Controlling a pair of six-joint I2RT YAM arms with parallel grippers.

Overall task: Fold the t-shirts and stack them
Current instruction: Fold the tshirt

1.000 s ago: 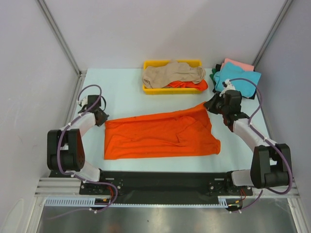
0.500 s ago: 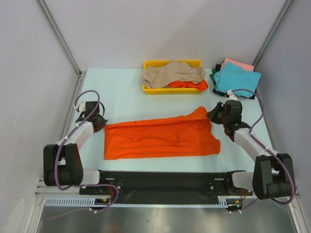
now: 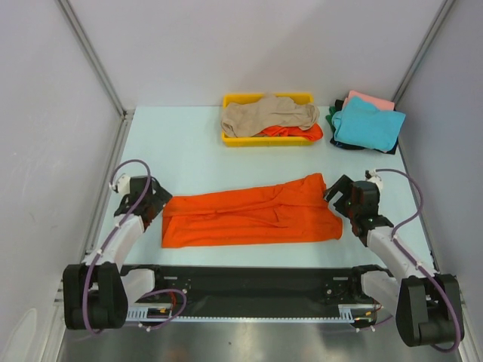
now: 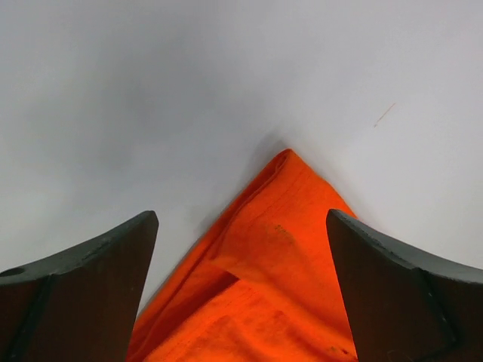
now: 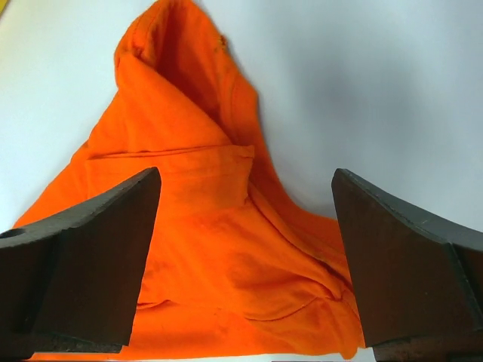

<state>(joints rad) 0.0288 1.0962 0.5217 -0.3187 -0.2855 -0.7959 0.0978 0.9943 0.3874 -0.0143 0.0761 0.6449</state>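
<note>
A bright orange t-shirt (image 3: 249,215) lies flat in a long band across the middle of the table, folded lengthwise. My left gripper (image 3: 156,202) stands open just off its left end; the left wrist view shows a corner of the shirt (image 4: 287,256) lying between the spread jaws of the gripper (image 4: 241,219), untouched. My right gripper (image 3: 338,194) is open at the shirt's right end, and in its own view the rumpled sleeve end (image 5: 204,249) lies below the wide jaws of the gripper (image 5: 246,175). Neither holds anything.
A yellow tray (image 3: 230,99) at the back holds a crumpled beige shirt (image 3: 268,113) over some orange cloth (image 3: 290,132). At the back right is a stack with a teal shirt (image 3: 367,124) on top, pink (image 3: 373,99) and dark green (image 3: 332,117) beneath.
Both grippers came toward the near edge, drawing the orange shirt's far edge forward into a narrower band. Both then opened and let go of the cloth.
</note>
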